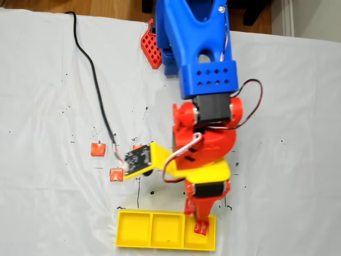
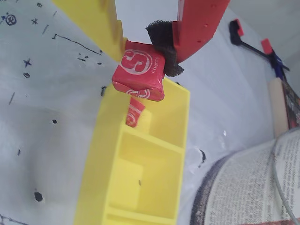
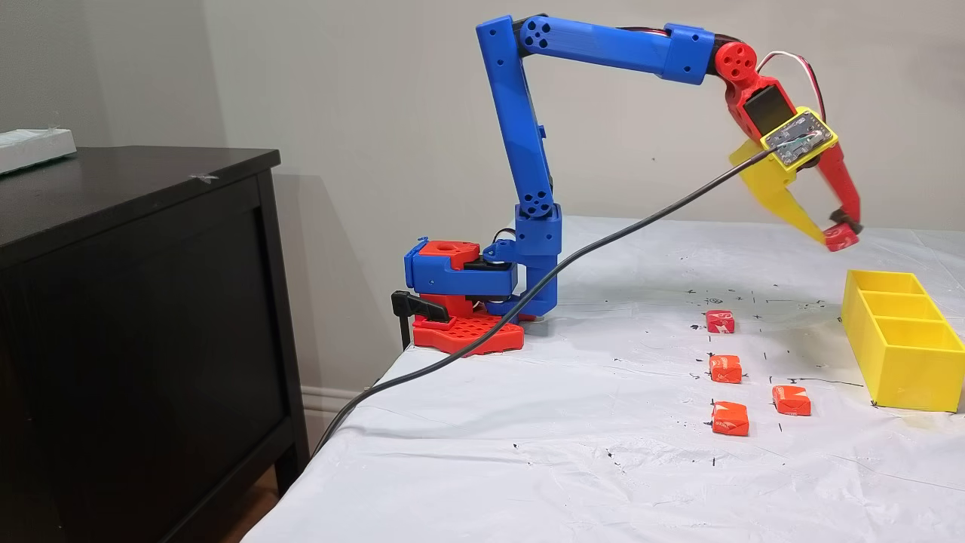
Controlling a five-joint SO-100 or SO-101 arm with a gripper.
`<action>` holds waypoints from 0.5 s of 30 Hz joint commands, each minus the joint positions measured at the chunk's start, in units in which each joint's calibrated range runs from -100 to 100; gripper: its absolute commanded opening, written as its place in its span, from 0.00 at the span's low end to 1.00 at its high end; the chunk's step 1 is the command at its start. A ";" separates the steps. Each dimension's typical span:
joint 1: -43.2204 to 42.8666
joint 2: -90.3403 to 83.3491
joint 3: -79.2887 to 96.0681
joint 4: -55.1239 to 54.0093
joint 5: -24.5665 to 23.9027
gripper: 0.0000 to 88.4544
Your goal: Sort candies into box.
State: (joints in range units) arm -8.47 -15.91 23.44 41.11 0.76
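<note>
My gripper (image 3: pixel 834 237) is shut on a dark red candy (image 2: pixel 139 70) with white marks, pinched between the yellow finger and the padded red finger. It hangs above one end compartment of the yellow box (image 3: pixel 905 369); in a fixed view that is the right-hand compartment (image 1: pixel 205 240). In the wrist view another red candy (image 2: pixel 135 112) lies in that same compartment of the box (image 2: pixel 101 154). On the sheet lie one dark red candy (image 3: pixel 720 321) and three orange ones (image 3: pixel 725 369) (image 3: pixel 730 418) (image 3: pixel 791 400); two orange candies (image 1: pixel 97 149) (image 1: pixel 116 174) also show from above.
A black cable (image 3: pixel 603 241) runs from the wrist camera across the white, ink-speckled sheet and off the table. The arm's base (image 3: pixel 467 302) is clamped at the table's edge. A dark cabinet (image 3: pixel 143 302) stands beside the table. An open book (image 2: pixel 248 187) lies past the box.
</note>
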 commanded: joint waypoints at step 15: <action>6.75 13.78 -21.85 2.97 -1.27 0.00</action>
State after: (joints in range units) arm -1.91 -2.37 10.35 40.16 -0.85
